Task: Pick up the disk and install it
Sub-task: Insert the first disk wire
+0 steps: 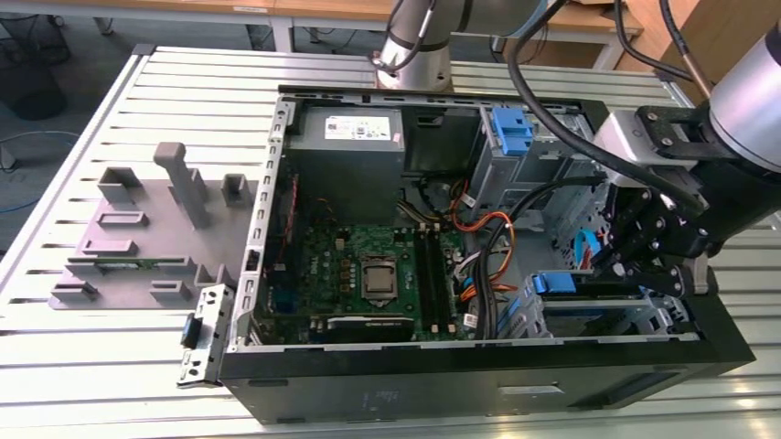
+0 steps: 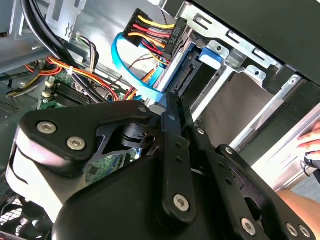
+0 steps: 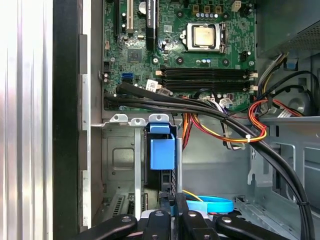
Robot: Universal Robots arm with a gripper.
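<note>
The disk [image 3: 162, 150], blue carrier end showing, stands on edge in the drive cage [image 3: 120, 150] of the open computer case [image 1: 488, 384], at the corner nearest the end effector [image 1: 659, 261]; it looks seated or nearly so. The end effector hangs just above it with its fingers [image 3: 172, 220] drawn close together, holding nothing visible. Cabling, judged from here, remains. The case lies on the slatted table [image 1: 110, 366].
</note>
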